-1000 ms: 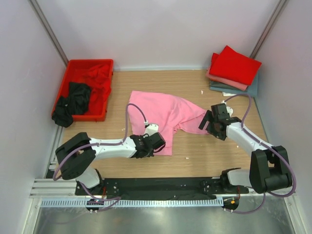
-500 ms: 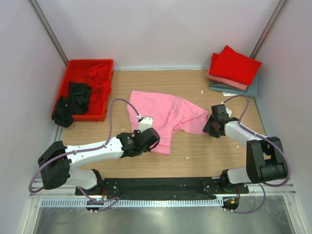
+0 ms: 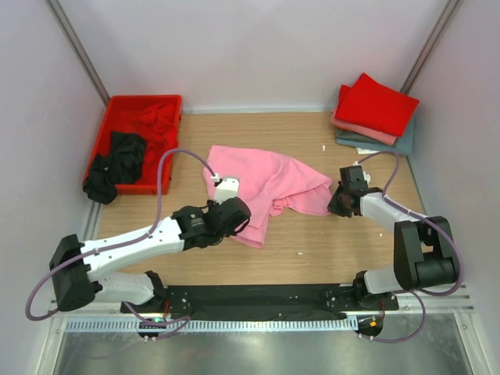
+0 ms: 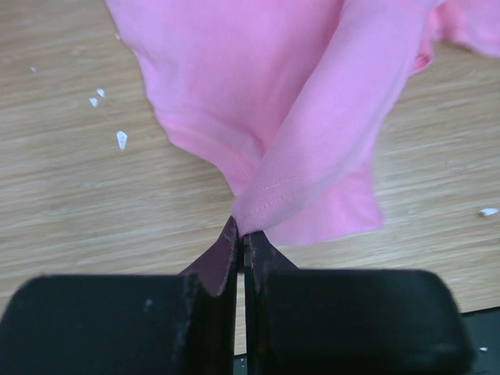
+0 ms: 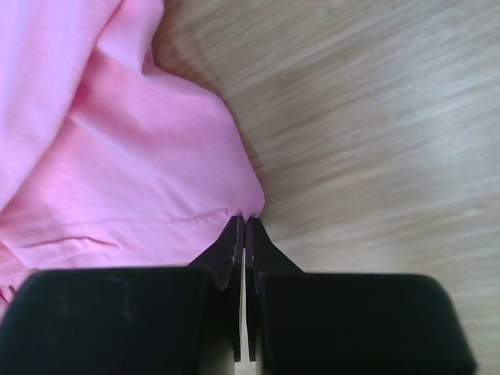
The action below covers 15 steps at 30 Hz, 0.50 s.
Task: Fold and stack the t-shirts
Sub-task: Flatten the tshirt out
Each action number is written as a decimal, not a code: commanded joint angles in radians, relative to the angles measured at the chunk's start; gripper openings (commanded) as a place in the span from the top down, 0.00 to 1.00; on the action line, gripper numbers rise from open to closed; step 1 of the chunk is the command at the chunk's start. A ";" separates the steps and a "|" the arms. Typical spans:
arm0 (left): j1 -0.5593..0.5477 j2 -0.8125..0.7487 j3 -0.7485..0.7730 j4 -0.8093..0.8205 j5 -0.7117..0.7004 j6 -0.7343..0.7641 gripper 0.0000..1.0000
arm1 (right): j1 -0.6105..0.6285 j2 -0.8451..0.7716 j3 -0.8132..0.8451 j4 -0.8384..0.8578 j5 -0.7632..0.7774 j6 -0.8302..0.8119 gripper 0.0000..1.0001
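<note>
Left end effector (image 4: 242, 238) lifted part of pink t-shirt (image 3: 269, 176); pinched hem hidden.

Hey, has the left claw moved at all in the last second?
Yes. The left claw, shut on the pink t-shirt, has moved upward.

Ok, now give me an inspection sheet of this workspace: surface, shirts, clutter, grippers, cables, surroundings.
Surface: wooden table.
Job's things: pink t-shirt crumpled mid-table; folded stack at far right, red on top; black shirt and red shirt in red tray.
Clutter: small white flecks.
Grippers: left gripper shut on pink t-shirt's hem; right gripper shut on its edge.
Cables: purple cables loop beside both arms.
Surroundings: pale walls; metal rail at near edge.
</note>
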 commanded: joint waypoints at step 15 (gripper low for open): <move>-0.003 -0.263 0.835 -0.286 -0.072 0.584 1.00 | -0.001 -0.524 0.898 -0.463 0.113 -0.355 0.99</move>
